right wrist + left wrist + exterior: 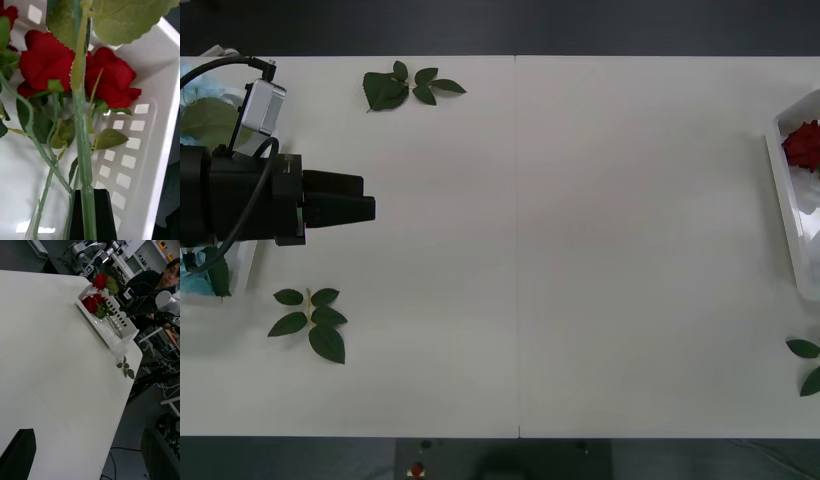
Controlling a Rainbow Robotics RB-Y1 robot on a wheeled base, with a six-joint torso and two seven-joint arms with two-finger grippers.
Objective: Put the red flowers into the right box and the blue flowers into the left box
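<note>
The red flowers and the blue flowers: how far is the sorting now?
Done: red flowers lie in the right box, blue flowers in the left box. In hand: the right claw is shut on the stem of the held rose above that box. Left: release it. The left claw is open by the left box; the table carries leaf sprigs.

My front camera looks straight down on the table. My right wrist sits close over the red flowers; my left wrist sees them from across the table.
</note>
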